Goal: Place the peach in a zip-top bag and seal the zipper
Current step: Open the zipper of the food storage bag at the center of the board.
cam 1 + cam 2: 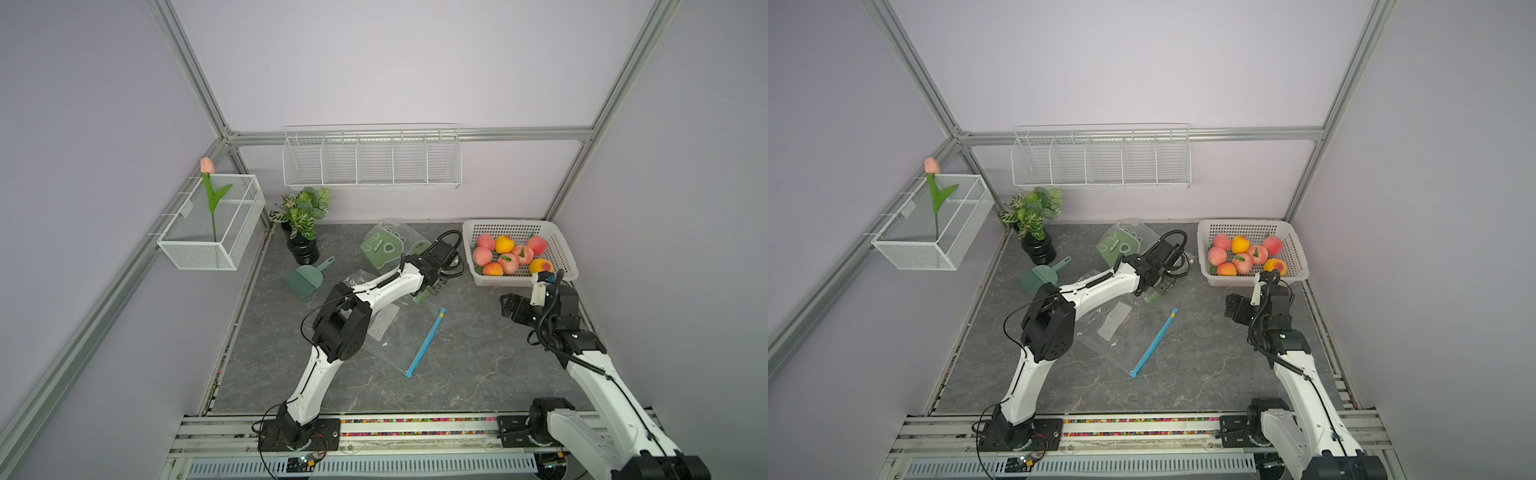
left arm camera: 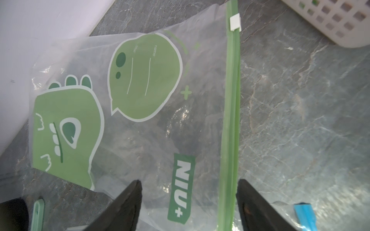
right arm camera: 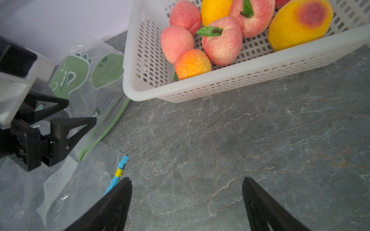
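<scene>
Two claws (image 2: 188, 181) (image 3: 186, 180), two bags (image 1: 384, 247) (image 1: 399, 336), eight fruits (image 1: 508, 262)

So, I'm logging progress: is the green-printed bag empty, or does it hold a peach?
Empty. The green-printed bag lies flat, the tabletop shows through its clear film, and the peaches sit in the white basket.

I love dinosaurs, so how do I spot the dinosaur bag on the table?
Find the white basket of fruit at the back right of the table. Lying flat just left of it is the bag. It has a green zipper and a green dinosaur face, while the other bag, nearer the front, has a blue zipper and no dinosaur.
</scene>
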